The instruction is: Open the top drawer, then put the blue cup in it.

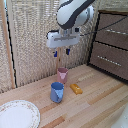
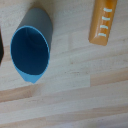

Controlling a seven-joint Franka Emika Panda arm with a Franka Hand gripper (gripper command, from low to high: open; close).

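Blue cup stands upright mid-table, between a pink cup and the near edge; the spread, empty pincer hangs above. Top drawer is shut.

Arm raised, gripper pointing down

The white Panda arm enters from the top of the exterior view, its wrist bent so the gripper hangs straight down, well above the pink cup. The two dark fingers stand wide apart with nothing between them.
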